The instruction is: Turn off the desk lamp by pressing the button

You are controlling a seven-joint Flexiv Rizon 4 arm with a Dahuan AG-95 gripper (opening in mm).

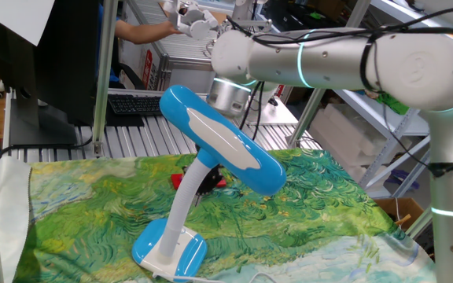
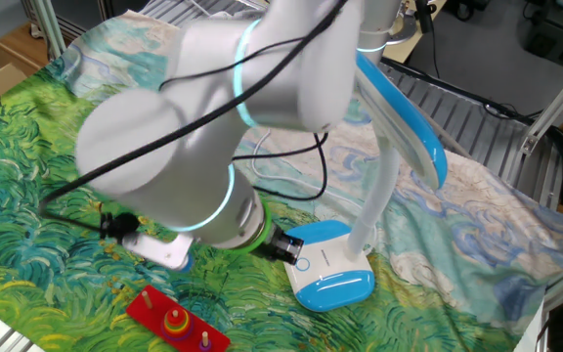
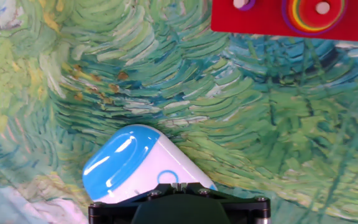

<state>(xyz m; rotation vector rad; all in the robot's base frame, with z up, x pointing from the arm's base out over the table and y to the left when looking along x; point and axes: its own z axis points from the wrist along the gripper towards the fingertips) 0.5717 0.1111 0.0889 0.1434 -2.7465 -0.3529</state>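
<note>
My own dark mount fills the bottom of the hand view, hiding my fingers; pressed together with nothing between them, they form one blunt tip for poking. Just beyond lies the desk lamp's base (image 3: 135, 165), its ringed button (image 3: 168, 178) half cut off by the mount. The desk lamp (image 1: 222, 149) stands on the painted cloth (image 1: 305, 208) over the worktop. My arm (image 2: 198, 147) blocks contact from sight. A red toy board (image 2: 177, 321) sits nearby.

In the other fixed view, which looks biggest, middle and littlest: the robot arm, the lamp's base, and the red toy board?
1. Robot arm, biggest, though it is nearest the camera.
2. Lamp's base.
3. Red toy board, partly cut off, so base versus board is unsure.
</note>
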